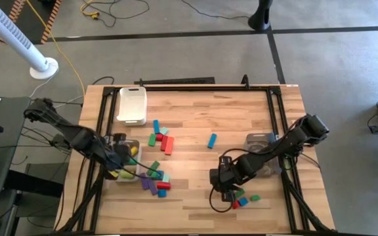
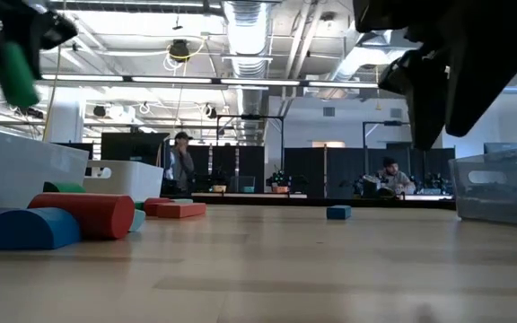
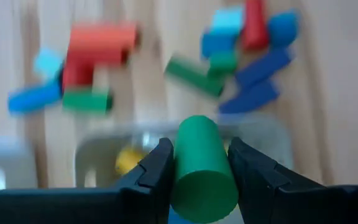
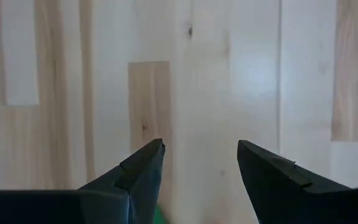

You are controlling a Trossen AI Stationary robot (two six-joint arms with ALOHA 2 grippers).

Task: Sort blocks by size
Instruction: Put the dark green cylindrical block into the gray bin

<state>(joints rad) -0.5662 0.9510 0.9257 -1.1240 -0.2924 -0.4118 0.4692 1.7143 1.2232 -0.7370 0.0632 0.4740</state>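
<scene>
on the left, my left gripper (image 3: 199,163) held a green cylinder (image 3: 201,168) pinched between its two fingers, hanging over the clear bin (image 1: 125,164) at the table's (image 1: 195,131) left edge. a yellow block (image 3: 127,158) lay inside that bin, under the cylinder. just past the bin sat a loose heap of blocks (image 1: 155,178), purple, green, teal and red among them. farther back, near the white tray (image 1: 132,105), another cluster (image 1: 162,139) of red, green and blue pieces lay together. toward the middle, a single blue block (image 1: 211,140) lay apart from the rest. on the right, my right gripper (image 4: 199,163) hung low over bare wood with its fingers spread wide and nothing between them. a few small blocks (image 1: 245,198), red, blue and green, lay just beside it. a second clear bin (image 1: 260,141) stood behind that arm by the right edge.
</scene>
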